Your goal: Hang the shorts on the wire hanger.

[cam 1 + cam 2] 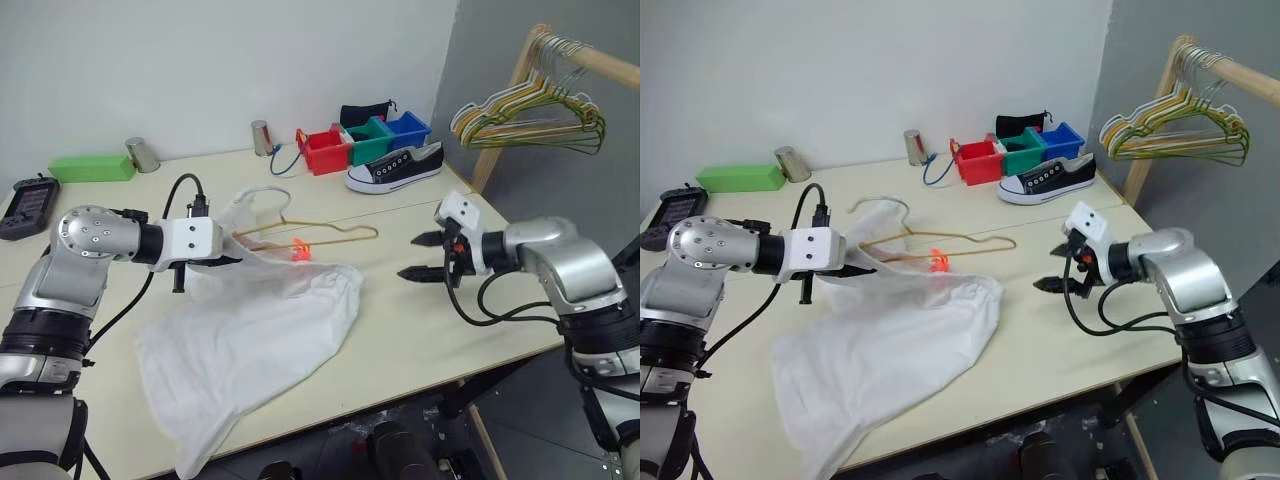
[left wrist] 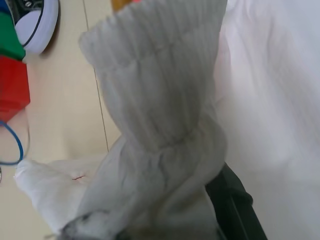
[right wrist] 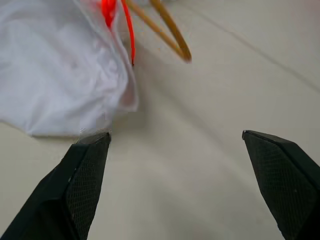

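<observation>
shorts (image 1: 255, 335) – white, thin, crumpled on the table, waistband lifted, orange tag shown | wire hanger (image 1: 335, 236) – gold, raised off the table, partly covered by the fabric

- The left gripper (image 1: 228, 260) was clamped shut, its arm bent in from the left, forearm pointing right.
- The right gripper (image 1: 424, 256) hung with fingers (image 3: 85, 180) spread wide, pointing left.

A black sneaker (image 1: 395, 167) lies beside red, green and blue bins (image 1: 362, 141) on the table (image 1: 455, 320).
</observation>
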Available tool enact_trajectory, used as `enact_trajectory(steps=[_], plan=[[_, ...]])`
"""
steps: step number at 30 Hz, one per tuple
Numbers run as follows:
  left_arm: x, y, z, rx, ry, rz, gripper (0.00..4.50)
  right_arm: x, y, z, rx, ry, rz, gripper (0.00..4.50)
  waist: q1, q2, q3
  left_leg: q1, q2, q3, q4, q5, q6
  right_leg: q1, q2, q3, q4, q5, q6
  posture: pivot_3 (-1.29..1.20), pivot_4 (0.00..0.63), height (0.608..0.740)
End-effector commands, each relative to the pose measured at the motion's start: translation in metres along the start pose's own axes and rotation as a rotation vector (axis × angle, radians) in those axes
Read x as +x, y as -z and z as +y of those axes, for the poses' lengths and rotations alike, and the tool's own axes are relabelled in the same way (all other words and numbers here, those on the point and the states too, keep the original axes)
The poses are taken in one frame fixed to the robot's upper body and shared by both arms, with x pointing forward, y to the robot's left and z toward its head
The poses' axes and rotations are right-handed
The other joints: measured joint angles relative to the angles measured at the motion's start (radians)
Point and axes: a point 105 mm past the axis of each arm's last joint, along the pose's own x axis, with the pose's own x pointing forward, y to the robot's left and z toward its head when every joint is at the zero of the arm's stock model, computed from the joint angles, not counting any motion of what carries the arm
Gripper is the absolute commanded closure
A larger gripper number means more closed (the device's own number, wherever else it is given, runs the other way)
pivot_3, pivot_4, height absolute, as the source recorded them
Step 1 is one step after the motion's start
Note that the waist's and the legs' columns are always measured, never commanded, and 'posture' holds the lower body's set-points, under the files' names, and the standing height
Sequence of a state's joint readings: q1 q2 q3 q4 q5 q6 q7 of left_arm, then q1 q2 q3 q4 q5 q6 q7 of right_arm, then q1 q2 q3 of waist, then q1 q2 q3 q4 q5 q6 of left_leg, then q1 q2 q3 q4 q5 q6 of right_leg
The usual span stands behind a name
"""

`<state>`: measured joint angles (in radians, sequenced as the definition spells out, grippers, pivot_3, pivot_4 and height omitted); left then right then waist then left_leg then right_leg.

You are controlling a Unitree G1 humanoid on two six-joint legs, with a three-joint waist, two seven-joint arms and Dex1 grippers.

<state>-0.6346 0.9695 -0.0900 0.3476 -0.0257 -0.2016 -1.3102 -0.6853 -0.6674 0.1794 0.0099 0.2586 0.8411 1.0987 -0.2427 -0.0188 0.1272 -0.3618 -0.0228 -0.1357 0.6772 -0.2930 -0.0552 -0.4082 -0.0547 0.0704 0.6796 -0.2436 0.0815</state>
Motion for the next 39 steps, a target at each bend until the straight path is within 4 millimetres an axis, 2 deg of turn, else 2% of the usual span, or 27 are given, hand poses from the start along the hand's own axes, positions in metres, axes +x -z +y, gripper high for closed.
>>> enact_trajectory(steps=[1,5,10,16,25,26,27,28,39], plan=[[-0.023,-0.009,0.016,0.000,-0.106,-0.015,4.40,0.019,-0.003,0.014,0.205,-0.074,-0.090,0.04,-0.005,0.000,0.000,0.000,0.001,0.000,0.000,0.000,0.000,0.000,0.001,0.000,0.000,0.000,0.000,-0.15,0.046,0.740],[-0.027,-0.008,0.013,-0.008,-0.114,-0.006,4.40,0.041,-0.016,0.035,0.437,-0.197,-0.170,0.04,0.002,0.000,0.000,0.001,0.001,-0.001,0.000,0.000,0.000,0.000,0.001,0.000,0.001,0.001,-0.002,-0.13,0.043,0.740],[-0.028,-0.009,0.012,-0.009,-0.119,-0.002,4.40,0.059,-0.018,0.035,0.562,-0.198,-0.186,0.04,0.025,0.000,0.000,0.001,0.000,-0.001,0.000,0.000,0.000,0.000,0.001,0.000,0.001,0.001,-0.002,-0.11,0.037,0.740],[-0.027,-0.011,0.009,-0.009,-0.115,-0.009,4.40,0.076,-0.012,0.031,0.607,-0.149,-0.183,0.04,0.047,0.000,0.000,0.001,0.000,-0.001,-0.001,0.000,0.000,0.000,0.001,0.000,0.000,0.001,-0.002,-0.11,0.029,0.740],[-0.026,-0.011,0.008,-0.008,-0.114,-0.011,4.40,0.089,-0.025,0.028,0.627,-0.131,-0.240,0.04,0.048,0.000,-0.001,0.001,0.000,-0.001,-0.001,0.000,0.000,0.000,0.001,0.000,0.000,0.002,-0.002,-0.10,0.020,0.740],[-0.026,-0.011,0.008,-0.007,-0.113,-0.010,4.40,0.089,-0.026,0.027,0.629,-0.124,-0.245,0.40,0.048,0.000,-0.001,0.001,0.000,-0.001,-0.001,0.000,0.000,0.000,0.001,0.000,0.000,0.002,-0.002,-0.10,0.018,0.740],[-0.026,-0.011,0.008,-0.006,-0.112,-0.010,4.40,0.089,-0.027,0.025,0.633,-0.121,-0.251,0.52,0.048,0.000,-0.001,0.001,0.000,-0.001,-0.001,0.000,0.000,0.000,0.001,0.000,0.001,0.002,-0.002,-0.10,0.017,0.740],[-0.026,-0.011,0.008,-0.005,-0.112,-0.011,4.40,0.090,-0.027,0.025,0.635,-0.119,-0.254,0.86,0.048,0.000,-0.001,0.001,0.000,-0.001,-0.001,0.000,0.000,0.000,0.001,0.000,0.000,0.002,-0.002,-0.10,0.017,0.740],[-0.024,-0.013,0.011,0.000,-0.122,-0.013,4.40,0.089,-0.028,0.027,0.613,-0.135,-0.259,3.48,0.048,0.000,-0.002,0.001,0.000,-0.001,-0.001,0.000,0.000,0.000,0.001,0.000,0.000,0.002,-0.002,-0.10,0.020,0.740]])
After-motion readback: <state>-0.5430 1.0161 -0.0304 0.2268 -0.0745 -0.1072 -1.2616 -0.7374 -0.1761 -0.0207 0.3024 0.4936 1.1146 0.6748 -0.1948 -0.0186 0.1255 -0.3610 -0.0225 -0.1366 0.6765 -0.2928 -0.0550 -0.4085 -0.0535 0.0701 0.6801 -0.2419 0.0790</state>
